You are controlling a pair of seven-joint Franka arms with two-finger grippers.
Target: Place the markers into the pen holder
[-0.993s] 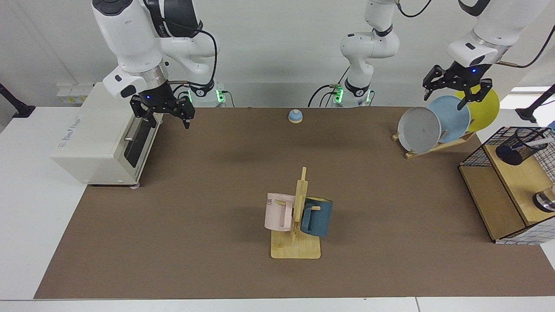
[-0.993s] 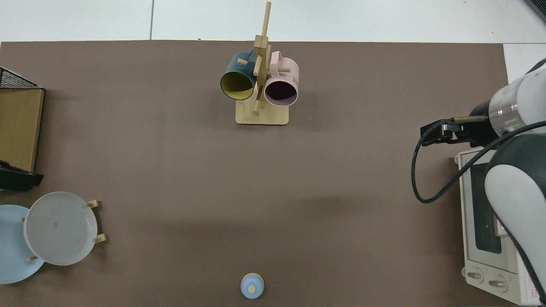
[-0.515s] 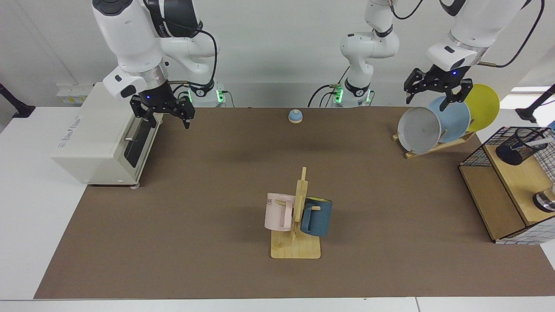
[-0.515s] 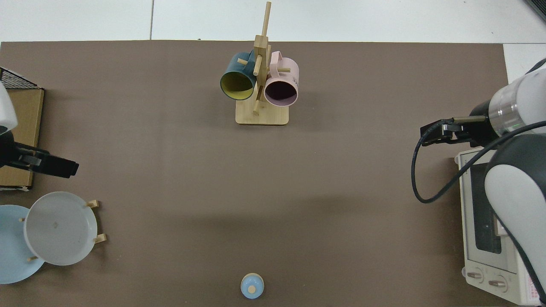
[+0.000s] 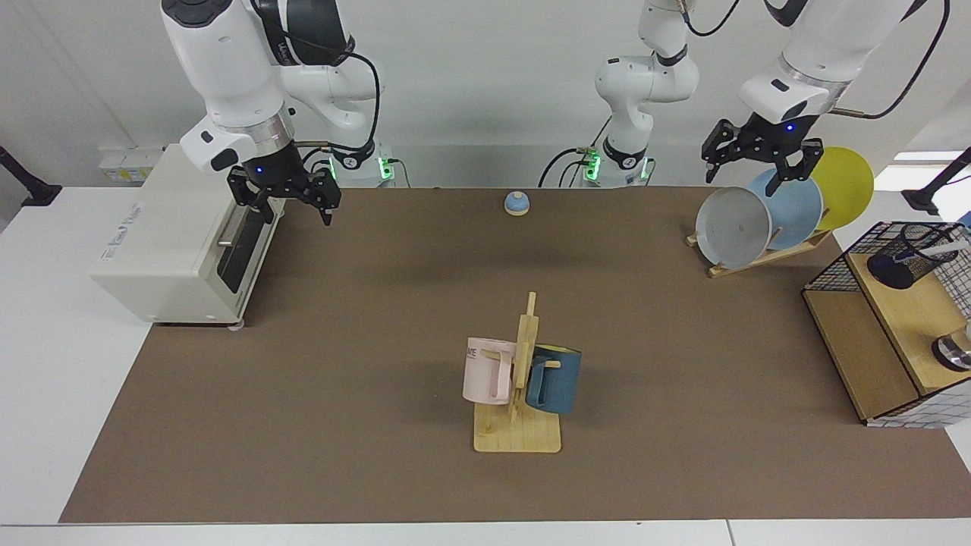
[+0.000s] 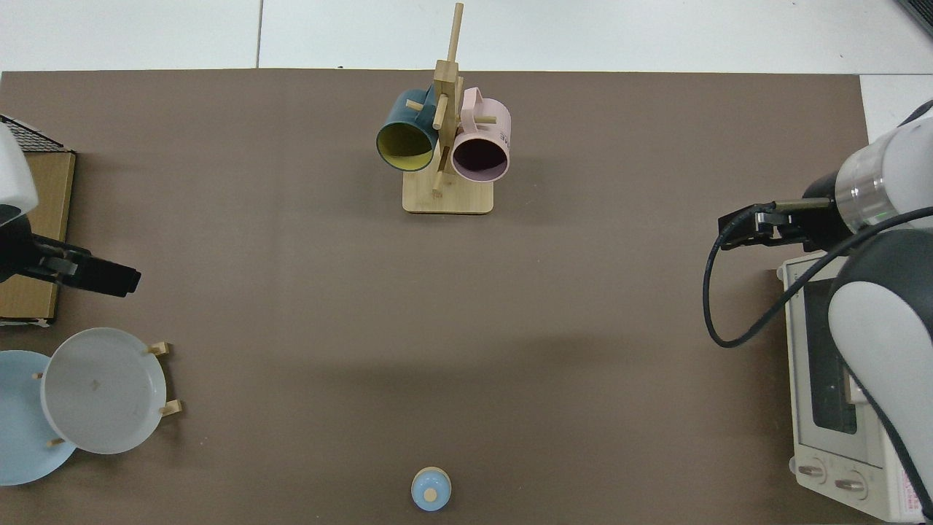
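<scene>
While the right gripper waits spread by the oven, the left gripper hangs spread above the plates.

mug rack: far centre | plates: near corner | left end effector: beside plates, holding nothing

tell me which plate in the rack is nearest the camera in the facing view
The grey plate: it stands at the front of the wooden rack, overlapping the light blue plate behind it; the yellow plate is rearmost.
</scene>
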